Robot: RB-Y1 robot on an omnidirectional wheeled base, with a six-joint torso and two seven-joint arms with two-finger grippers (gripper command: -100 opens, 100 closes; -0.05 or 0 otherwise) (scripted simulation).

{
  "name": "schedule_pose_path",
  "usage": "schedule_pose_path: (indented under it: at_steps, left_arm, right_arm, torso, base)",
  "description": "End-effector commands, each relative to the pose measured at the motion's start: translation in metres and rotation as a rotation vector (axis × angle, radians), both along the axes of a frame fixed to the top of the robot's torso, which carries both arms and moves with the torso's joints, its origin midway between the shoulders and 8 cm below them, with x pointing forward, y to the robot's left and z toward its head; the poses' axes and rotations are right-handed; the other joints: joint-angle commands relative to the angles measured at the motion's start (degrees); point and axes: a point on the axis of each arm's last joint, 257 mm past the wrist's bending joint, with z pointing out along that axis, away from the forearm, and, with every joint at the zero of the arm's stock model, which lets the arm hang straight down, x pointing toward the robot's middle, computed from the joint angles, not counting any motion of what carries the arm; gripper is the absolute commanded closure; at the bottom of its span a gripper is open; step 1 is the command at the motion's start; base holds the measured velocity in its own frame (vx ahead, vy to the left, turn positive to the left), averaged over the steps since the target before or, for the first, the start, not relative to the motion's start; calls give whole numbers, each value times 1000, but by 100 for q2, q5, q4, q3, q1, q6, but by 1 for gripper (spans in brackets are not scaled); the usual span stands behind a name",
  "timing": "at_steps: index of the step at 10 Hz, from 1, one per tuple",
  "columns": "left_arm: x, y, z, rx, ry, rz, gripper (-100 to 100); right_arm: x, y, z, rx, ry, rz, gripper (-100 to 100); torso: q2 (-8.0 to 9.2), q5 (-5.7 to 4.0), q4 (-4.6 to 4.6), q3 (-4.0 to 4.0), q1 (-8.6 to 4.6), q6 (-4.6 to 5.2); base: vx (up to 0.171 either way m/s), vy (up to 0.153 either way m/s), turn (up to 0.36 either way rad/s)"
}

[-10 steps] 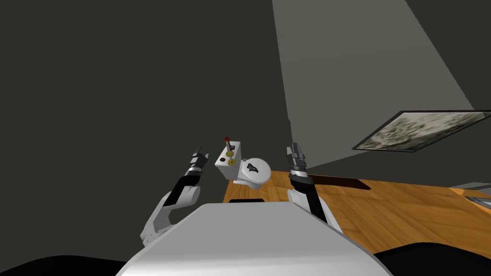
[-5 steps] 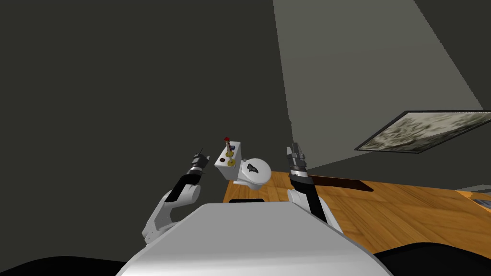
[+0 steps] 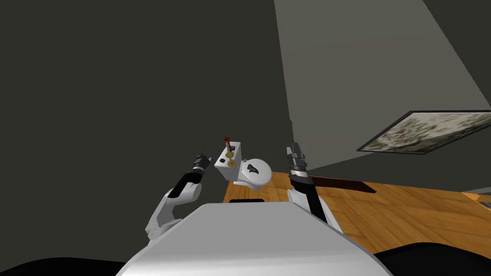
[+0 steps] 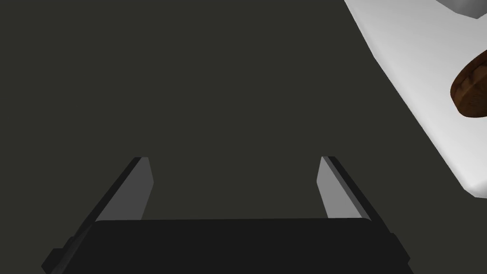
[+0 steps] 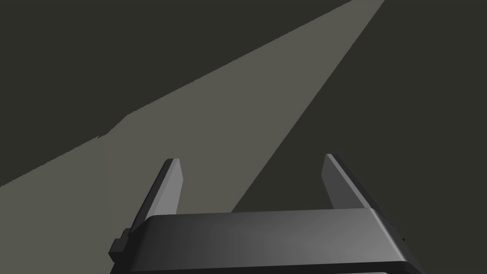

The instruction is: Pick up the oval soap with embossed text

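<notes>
**L gripper short of the soap: crowded lid, easy to knock sth off**

Soap (image 4: 471, 90): brown oval lying flat on the white tank lid (image 3: 224, 155) of the toilet (image 3: 254, 173), on the lid's left part, the side nearest the L gripper (image 3: 202, 157). Can't tell if it has embossed text.

L fingers are apart w/ nothing btwn them. They point at the dark wall, w/ the soap well off to their right, so no grasp is lined up yet. R gripper (image 3: 294, 149) is held up right of the toilet, fingers also apart and empty.

Risks, as I judge them:
- Lid is narrow and crowded. A sideways sweep toward the soap could clip the lid edge or push the soap into its neighbours.
- Soap is low and rounded, so thin fingers may slide over it or squirt it out if they close too high.
- The tall red-topped stick (image 3: 227, 141) at the far end looks easy to topple w/ the wrist.
- Anything nudged off the lid drops to the wood floor (image 3: 393, 206) or behind the tank.

Count:
- 1 brown soap
- 2 yellow round pieces (image 3: 231, 163)
- 1 dark purple item (image 3: 232, 147)
- 1 red-topped stick
- 1 toilet w/ a dark mark on its seat lid
- 1 framed picture (image 3: 424, 132) on the right wall
- 2 grippers
</notes>
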Motion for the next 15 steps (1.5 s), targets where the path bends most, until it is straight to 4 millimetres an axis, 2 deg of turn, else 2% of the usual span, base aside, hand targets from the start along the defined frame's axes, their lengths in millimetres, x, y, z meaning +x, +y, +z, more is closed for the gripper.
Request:
schedule_pose_path:
  at_steps: [1,7,13,14,15]
  left_arm:
    - [1,-1,-11,-22,36,1,-100]
    - [3,-14,-48,-127,164,-10,-100]
    - [3,-35,-83,-223,289,-31,-100]
    - [2,-44,-92,-253,323,-41,-100]
    - [1,-44,-94,-254,330,-40,-100]
  right_arm:
    - [0,0,0,0,0,0,0]
    - [0,0,0,0,0,0,0]
    - [0,0,0,0,0,0,0]
    - [0,0,0,0,0,0,0]
    - [0,0,0,0,0,0,0]
  torso:
    - [0,0,0,0,0,0]
    - [-1,1,0,-1,5,0]
    - [-1,1,0,-1,5,0]
    - [0,1,-1,-1,5,0]
    - [0,2,-1,-1,6,0]
  base:
    - [21,1,5]
    - [25,9,3]
    - [30,15,-2]
    - [26,18,-5]
    - [25,19,-3]
